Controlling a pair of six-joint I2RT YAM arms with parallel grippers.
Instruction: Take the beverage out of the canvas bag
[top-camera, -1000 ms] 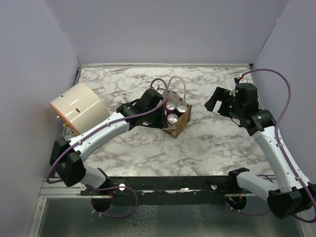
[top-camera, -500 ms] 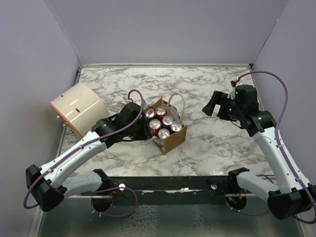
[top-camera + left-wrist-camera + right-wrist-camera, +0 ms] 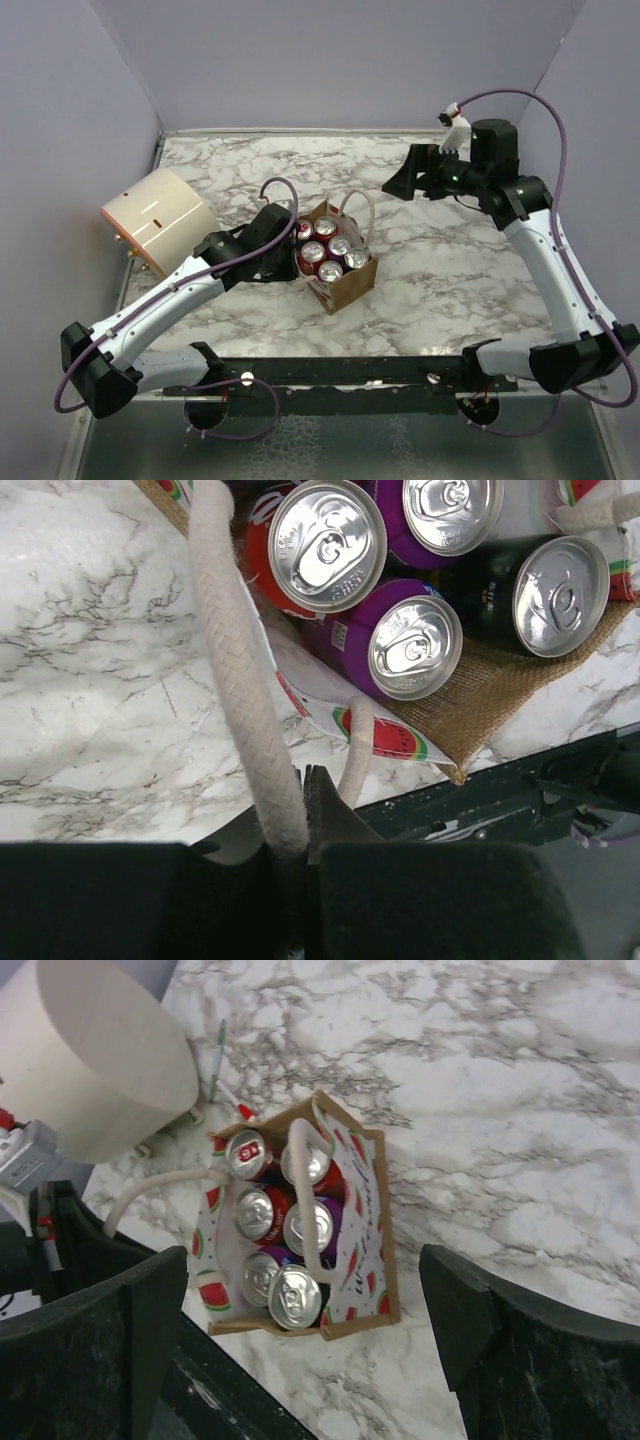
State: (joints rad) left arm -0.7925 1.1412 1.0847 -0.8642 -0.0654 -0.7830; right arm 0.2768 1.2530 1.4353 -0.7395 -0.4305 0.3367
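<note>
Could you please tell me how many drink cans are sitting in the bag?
6 silver-topped drink cans, all standing in the small brown canvas bag, packed in two rows of three. Others may be hidden underneath.

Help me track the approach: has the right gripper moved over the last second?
Yes. In the top view the right gripper has swung left and away from the arm bases, closer to the far edge of the table.
</note>
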